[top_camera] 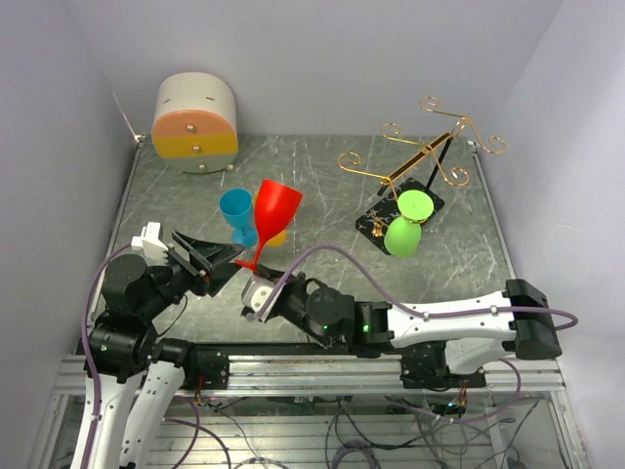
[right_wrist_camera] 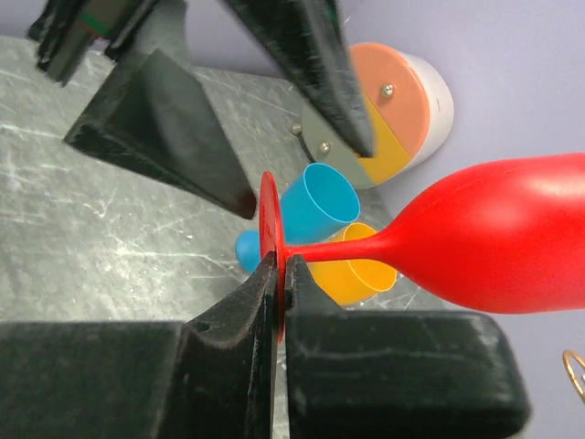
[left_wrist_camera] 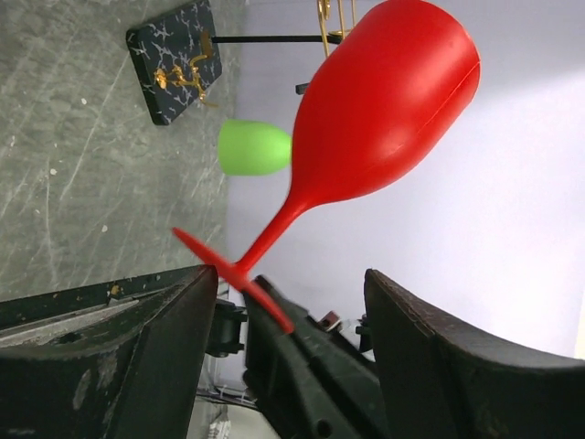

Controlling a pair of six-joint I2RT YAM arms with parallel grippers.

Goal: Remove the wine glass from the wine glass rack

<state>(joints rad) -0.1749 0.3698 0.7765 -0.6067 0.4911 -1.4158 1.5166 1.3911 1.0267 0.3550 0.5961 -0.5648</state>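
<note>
A red wine glass (top_camera: pixel 274 207) is off the rack and held tilted above the table. My right gripper (top_camera: pixel 256 272) is shut on its round foot (right_wrist_camera: pixel 269 219), with the stem and bowl (right_wrist_camera: pixel 498 240) pointing away. My left gripper (top_camera: pixel 210 259) is open; its fingers (left_wrist_camera: pixel 128 366) stand on either side of the red foot (left_wrist_camera: pixel 228 270) and the right gripper's tip without touching the glass. The wine glass rack (top_camera: pixel 420 151), gold wire arms on a black base (left_wrist_camera: pixel 174 59), stands at the back right. A green glass (top_camera: pixel 403 233) hangs from it, also in the left wrist view (left_wrist_camera: pixel 254 148).
A blue cup (top_camera: pixel 237 213) and a yellow cup (right_wrist_camera: pixel 366 270) stand on the table just behind the red glass. A rounded cream, pink and yellow drawer box (top_camera: pixel 195 122) sits at the back left. White walls close in the table's sides and back.
</note>
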